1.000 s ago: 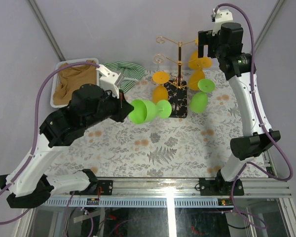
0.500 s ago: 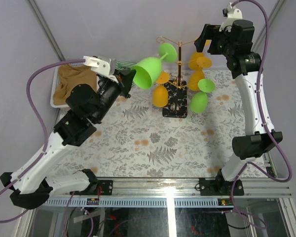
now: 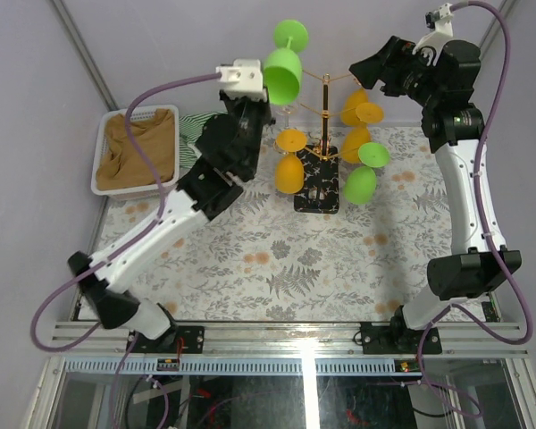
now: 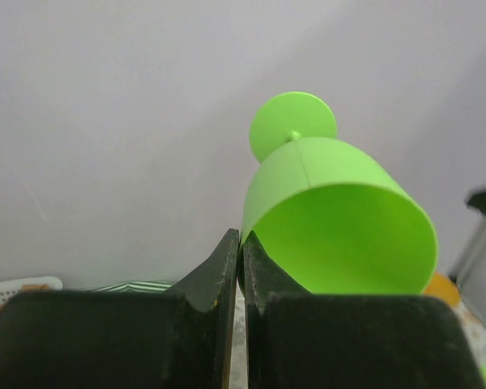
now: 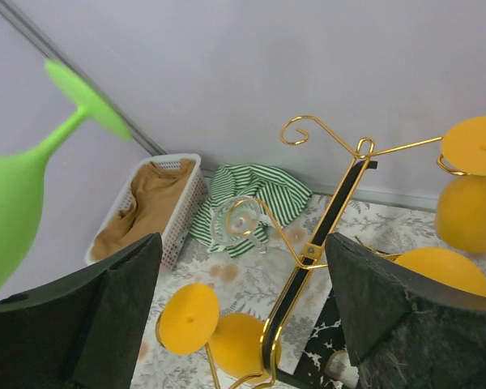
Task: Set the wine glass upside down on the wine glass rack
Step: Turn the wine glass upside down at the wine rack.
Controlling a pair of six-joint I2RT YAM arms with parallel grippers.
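1. The wine glass, a bright green plastic goblet (image 3: pixel 284 73), hangs in the air at the upper centre of the overhead view. It is just left of the rack's top and not seated on any hook.
2. We see its round foot uppermost and its open mouth lowermost, with a tilt. We judge this keeps it inverted, so the stem can slide into a hook and the foot can rest on the wire.
3. The left gripper (image 4: pixel 240 243) is pinched nearly closed on the thin bowl wall at the rim. This grip leaves stem and foot free for hooking.
4. The wine glass rack, a gold wire stand with a black patterned base (image 3: pixel 324 116), stands right of centre.
   - Orange plastic glasses (image 3: pixel 289 170) and a second green glass (image 3: pixel 360 183) hang upside down on its lower arms.
   - A clear glass (image 5: pixel 235 223) hangs on a left arm.
   - The top left curled hook (image 5: pixel 296 130) appears vacant, and we judge it the likely target.
5. The right gripper (image 5: pixel 243 239) is spread wide and empty at the upper right of the overhead view, above the rack. We judge it is held clear of the approach.
6. We judge the hanging orange glasses the main collision risk.
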